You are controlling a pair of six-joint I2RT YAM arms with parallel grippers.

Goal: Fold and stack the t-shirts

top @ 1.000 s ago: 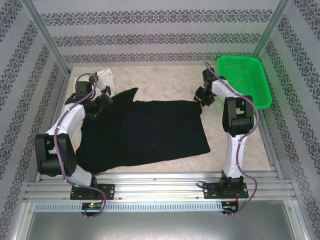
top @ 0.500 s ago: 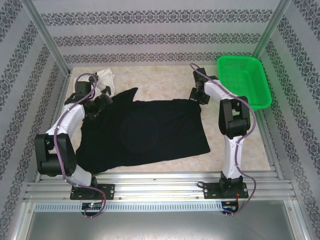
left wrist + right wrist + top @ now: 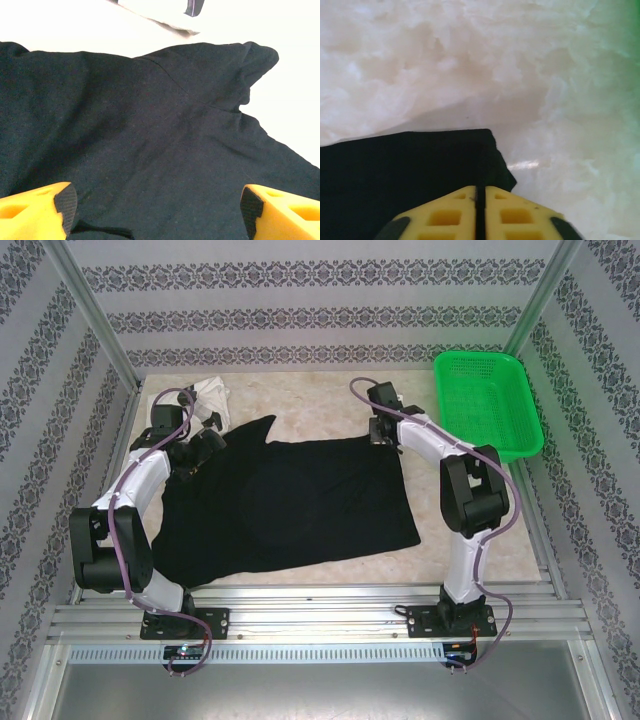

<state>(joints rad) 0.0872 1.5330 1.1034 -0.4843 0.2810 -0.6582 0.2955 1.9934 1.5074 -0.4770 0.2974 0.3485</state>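
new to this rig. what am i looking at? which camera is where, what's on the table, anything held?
Two robot arms are bolted at the near edge of a table. The wide shot comes from a fixed camera above and behind them: left arm on the left, right arm on the right. The other two pictures come from cameras on the wrists, looking past each arm's own yellow jaws. On the table lie a black t-shirt, spread mostly flat, a crumpled white t-shirt in the far left corner, and a green basket at the far right. The left arm's jaws stand wide open over the black t-shirt near a sleeve. The right arm's jaws are shut at that shirt's far right corner, and no cloth shows between them, so nothing is visibly held.
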